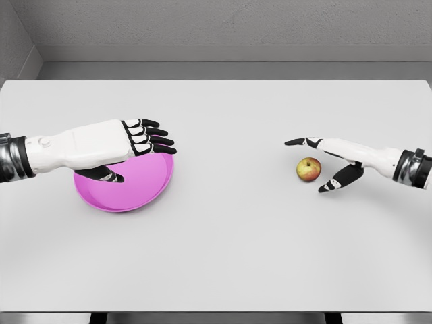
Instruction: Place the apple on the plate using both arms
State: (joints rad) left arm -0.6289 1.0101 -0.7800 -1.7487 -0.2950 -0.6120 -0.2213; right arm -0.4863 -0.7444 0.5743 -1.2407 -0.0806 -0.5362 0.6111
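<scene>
Pink plate (138,192) partly hidden under left robot hand (138,138).

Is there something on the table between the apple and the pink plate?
No object lies between the apple and the pink plate. However, the left hand hovers over the plate, covering part of it.

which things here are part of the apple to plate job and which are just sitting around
Part of the job:
apple, on the table beside the right robot hand, not yet grasped
pink plate, partly under the left robot hand

Just there:
white table, which bears everything
grey wall behind it
Nothing else lies about.
</scene>
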